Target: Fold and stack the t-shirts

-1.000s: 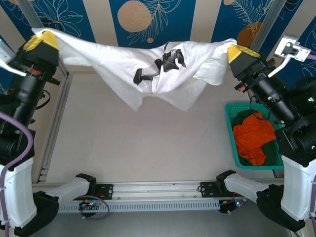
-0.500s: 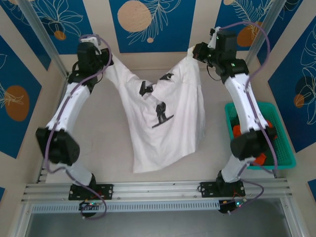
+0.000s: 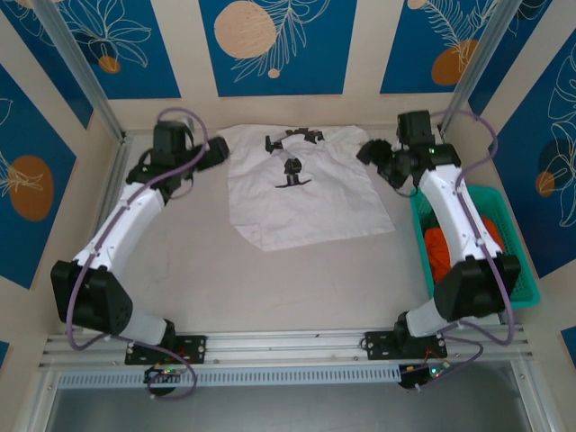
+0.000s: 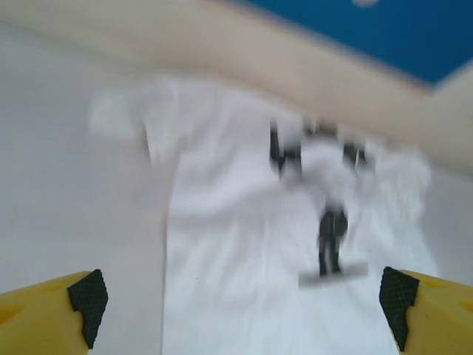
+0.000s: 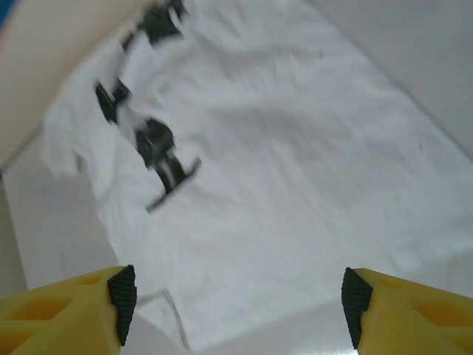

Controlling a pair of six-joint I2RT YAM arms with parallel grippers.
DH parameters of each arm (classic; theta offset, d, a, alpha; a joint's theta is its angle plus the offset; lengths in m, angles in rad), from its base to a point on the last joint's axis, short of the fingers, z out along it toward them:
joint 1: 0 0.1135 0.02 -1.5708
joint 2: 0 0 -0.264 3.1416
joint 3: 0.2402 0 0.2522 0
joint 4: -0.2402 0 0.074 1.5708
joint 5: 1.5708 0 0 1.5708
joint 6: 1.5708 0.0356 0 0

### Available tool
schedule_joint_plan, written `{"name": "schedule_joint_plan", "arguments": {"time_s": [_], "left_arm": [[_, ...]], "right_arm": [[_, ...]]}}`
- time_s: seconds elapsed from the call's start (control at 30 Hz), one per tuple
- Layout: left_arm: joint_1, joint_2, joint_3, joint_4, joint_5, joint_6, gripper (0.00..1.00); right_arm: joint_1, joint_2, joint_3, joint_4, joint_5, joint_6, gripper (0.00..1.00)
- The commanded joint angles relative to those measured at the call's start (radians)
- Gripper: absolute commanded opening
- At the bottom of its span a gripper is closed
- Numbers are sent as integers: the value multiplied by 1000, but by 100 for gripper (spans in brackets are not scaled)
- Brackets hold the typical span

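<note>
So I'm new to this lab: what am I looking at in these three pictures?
Two robot arms are bolted at the near edge of a pale table. The wide picture comes from a camera above and behind them. The other two come from cameras on the wrists, so the yellow, black-padded fingers are each arm's own. A white cloth t-shirt with a black print lies spread out at the table's far side. The left gripper and right gripper sit beside its two upper corners, both open, holding nothing. On the right stands a teal plastic lattice basket with orange cloth in it.
</note>
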Motion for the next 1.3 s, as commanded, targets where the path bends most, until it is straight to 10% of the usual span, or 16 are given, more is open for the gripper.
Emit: {"name": "schedule_joint_plan", "arguments": {"time_s": [0.0,0.23,0.47,1.1,1.27], "left_arm": [[-51,-28,-207,-148,122,-53,94],[-75,-18,-397,-28,234,-256,92],[-109,175,-237,22,261,-363,88],[-262,468,-6,-247,-100,-358,63],[-280,538,44,-292,-129,-328,37]], "right_arm": [[35,-75,-240,-15,-55,50,74],[47,-36,-429,12,-11,52,68],[51,151,-341,-8,81,7,65],[115,397,-256,37,106,-37,48],[122,412,-265,36,98,-36,37]]}}
